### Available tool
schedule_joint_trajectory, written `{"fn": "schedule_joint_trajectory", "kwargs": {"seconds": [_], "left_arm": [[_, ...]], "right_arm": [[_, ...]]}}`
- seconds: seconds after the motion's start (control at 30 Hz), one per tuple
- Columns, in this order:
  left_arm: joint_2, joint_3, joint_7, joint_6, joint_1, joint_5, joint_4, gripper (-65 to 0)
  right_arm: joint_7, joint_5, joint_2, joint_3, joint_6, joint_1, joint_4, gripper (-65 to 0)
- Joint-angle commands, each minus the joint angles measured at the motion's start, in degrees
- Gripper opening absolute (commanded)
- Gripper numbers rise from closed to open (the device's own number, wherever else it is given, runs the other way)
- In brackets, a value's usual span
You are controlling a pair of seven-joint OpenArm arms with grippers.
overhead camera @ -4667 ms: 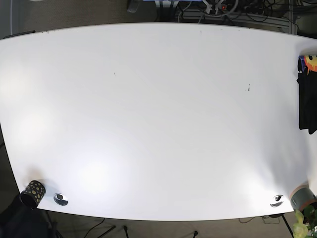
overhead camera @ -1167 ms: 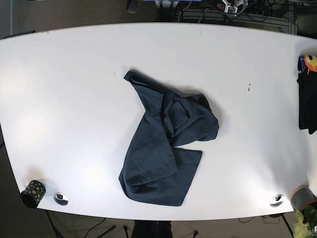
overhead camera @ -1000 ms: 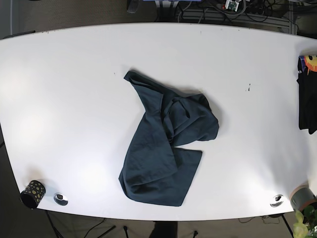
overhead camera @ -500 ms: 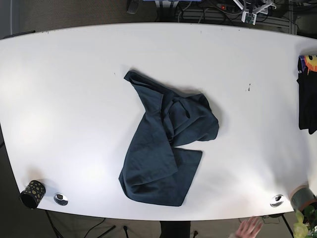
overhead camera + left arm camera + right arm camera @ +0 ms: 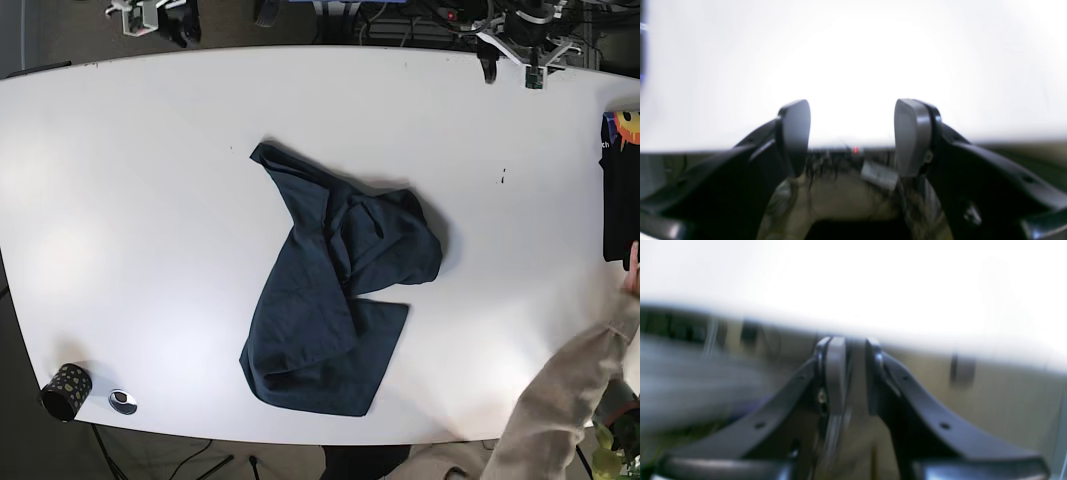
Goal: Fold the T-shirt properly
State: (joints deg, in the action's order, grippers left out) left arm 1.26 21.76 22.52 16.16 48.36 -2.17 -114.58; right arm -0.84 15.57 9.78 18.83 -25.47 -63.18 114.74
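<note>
Lying crumpled near the middle of the wide white surface (image 5: 130, 180) is one dark navy cotton T-shirt (image 5: 335, 300), bunched into folds, its lower part spread toward the near edge and a narrow corner pointing to the far left; one second garment, a black folded shirt with an orange print (image 5: 622, 190), rests at the right edge, well apart from the first; one black cup with yellow dots (image 5: 64, 390) stands at the near left corner, with one small round metal fitting (image 5: 123, 401) just beside it; one person's arm in a beige sleeve (image 5: 565, 400) reaches in from the near right corner toward the black shirt; two robot arms sit beyond the far edge, neither touching any cloth; the left gripper (image 5: 851, 136) shows its jaws spread wide with nothing between them, only bright blurred surface ahead; the right gripper (image 5: 850, 373) shows its jaws drawn nearly together, a thin gap remaining, holding nothing, though that view is heavily blurred; behind the surface lie cables and dark equipment on a dark floor; a green plant (image 5: 612, 455) peeks in at the near right corner.
</note>
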Motion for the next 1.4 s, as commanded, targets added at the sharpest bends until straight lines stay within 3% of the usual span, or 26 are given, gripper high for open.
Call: {"fn": "schedule_joint_trajectory", "kwargs": {"seconds": [0.0, 0.13, 0.27, 0.33, 0.47, 0.53, 0.73, 1.0, 1.23, 1.37], "left_arm": [[-0.2, 2.5, -1.0, -0.2, -1.4, -3.9, -0.9, -28.6], [-0.5, 3.4, -0.6, -0.2, -4.4, -6.1, -0.9, -27.9], [-0.6, 3.5, -0.6, -0.2, -6.7, -6.1, -0.9, -21.9], [-0.6, 3.5, -0.6, -0.2, -7.4, -6.1, -0.9, -18.2], [-0.6, 3.5, -0.7, -0.2, -8.7, -6.1, -0.8, -16.8], [-0.6, 3.5, -0.7, -0.2, -9.1, -6.1, -0.7, -16.9], [-0.2, 3.3, -0.8, -0.2, -9.2, -6.3, -0.7, -18.2], [-0.2, 3.4, -1.0, -0.2, -9.2, -6.4, -0.7, -17.8], [-0.1, 3.4, -1.0, -0.2, -9.5, -6.5, -0.8, -17.8], [-0.1, 3.4, -0.7, -0.2, -10.4, -6.5, -0.8, -17.8]], "right_arm": [[1.1, 0.8, 0.2, 0.0, -0.33, 1.9, 0.9, -55.0], [1.1, 0.7, 0.3, 0.0, -0.33, 7.1, 0.9, -54.7], [1.1, 0.6, 0.4, -0.1, -0.33, 12.0, 0.9, -54.5], [0.0, 0.6, 0.4, -0.1, -0.33, 14.7, 1.0, -51.0], [-5.2, 0.6, 0.5, -0.1, -0.50, 20.2, 1.8, -40.4], [-7.9, 0.6, 0.5, -0.1, -1.91, 23.4, 1.9, -36.8], [-17.7, 0.6, 0.4, -0.2, -8.15, 34.0, 1.8, -36.0], [-32.6, 0.6, 0.4, -6.7, -13.69, 48.6, 1.7, -35.8], [-41.0, 0.6, 0.5, -16.4, -14.53, 58.0, 0.5, -35.8], [-42.3, 0.5, 0.5, -24.0, -14.53, 63.4, -3.1, -35.8]]}}
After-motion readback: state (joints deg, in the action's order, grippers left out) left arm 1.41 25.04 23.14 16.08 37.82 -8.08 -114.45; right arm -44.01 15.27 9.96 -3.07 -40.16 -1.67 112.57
